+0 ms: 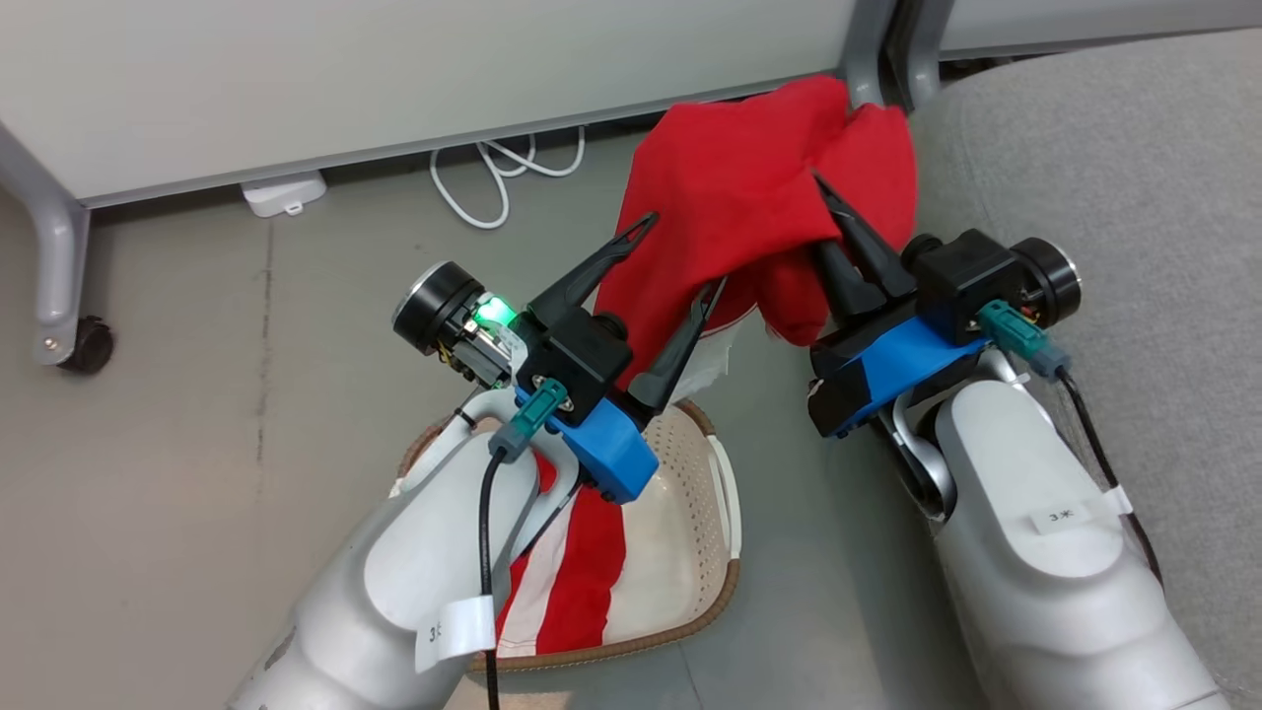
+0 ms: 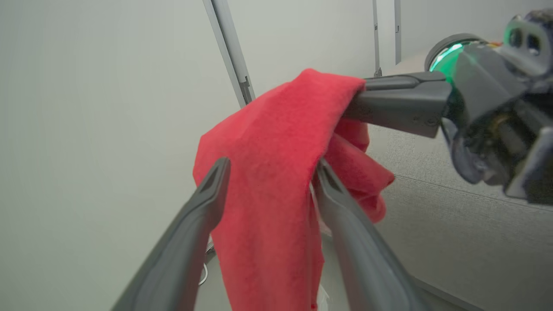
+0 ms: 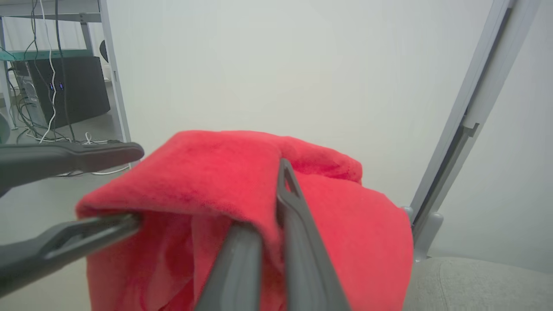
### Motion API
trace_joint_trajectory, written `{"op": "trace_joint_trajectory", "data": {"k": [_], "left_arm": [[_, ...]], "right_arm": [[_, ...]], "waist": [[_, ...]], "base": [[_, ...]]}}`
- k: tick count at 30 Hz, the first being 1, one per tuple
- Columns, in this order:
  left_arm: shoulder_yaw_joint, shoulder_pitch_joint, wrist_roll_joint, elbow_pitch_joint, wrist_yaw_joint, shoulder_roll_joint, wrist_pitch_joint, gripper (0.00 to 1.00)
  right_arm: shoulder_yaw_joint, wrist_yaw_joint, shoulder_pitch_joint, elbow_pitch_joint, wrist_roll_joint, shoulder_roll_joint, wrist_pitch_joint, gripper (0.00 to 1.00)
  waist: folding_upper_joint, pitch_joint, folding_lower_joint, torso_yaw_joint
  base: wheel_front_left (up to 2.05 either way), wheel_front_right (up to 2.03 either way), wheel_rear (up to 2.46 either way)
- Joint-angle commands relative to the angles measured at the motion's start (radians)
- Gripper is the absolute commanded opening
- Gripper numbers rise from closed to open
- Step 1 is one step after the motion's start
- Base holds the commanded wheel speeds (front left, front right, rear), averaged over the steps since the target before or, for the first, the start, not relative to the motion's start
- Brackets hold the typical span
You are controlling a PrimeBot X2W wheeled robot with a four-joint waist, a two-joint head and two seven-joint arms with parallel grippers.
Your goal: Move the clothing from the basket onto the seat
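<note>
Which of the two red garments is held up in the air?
The plain red one, pinched in the right gripper; the white-striped one lies in the basket.

Illumination is bright, even and diffuse in all three views (no single source can be identified). Shadows are soft: one dim band lies beneath the pale wall panel [image 1: 394, 79], along the grey floor [image 1: 197, 394]. The green indicator light [image 1: 495, 314] blooms slightly. The head view is sharp throughout. In the left wrist view the right claw [image 2: 360, 97] blurs toward its housing, with green glare there. The plain red soft fabric garment [image 3: 216, 172] shows crisp nap. Wide-angle distortion tilts the grey metal post [image 3: 466, 108].
</note>
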Motion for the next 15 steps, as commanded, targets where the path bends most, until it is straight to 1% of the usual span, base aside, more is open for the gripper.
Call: {"op": "trace_joint_trajectory", "data": {"k": [1,5,10,15], "left_arm": [[-0.003,0.011,0.005,-0.004,-0.002,0.007,-0.005,1.00],[-0.020,0.014,0.004,-0.011,-0.002,0.012,-0.005,1.00],[-0.034,0.017,0.002,-0.021,-0.002,0.020,-0.005,1.00],[-0.059,0.019,0.000,-0.033,-0.002,0.031,-0.004,1.00]], "right_arm": [[-0.008,0.000,-0.009,-0.009,-0.001,0.000,-0.004,0.00],[-0.043,0.000,-0.005,-0.028,-0.006,0.000,-0.004,0.00],[-0.066,0.000,0.000,-0.060,-0.006,0.000,-0.004,0.00],[-0.111,0.000,0.019,-0.102,-0.007,0.000,-0.004,0.00]], "waist": [[0.0000,0.014,0.0000,-0.017],[0.0000,0.038,0.0000,-0.050],[0.0000,0.067,0.0000,-0.104],[0.0000,0.093,0.0000,-0.158]], "base": [[0.00,0.00,0.00],[0.00,0.00,0.00],[0.00,0.00,0.00],[0.00,0.00,0.00]]}}
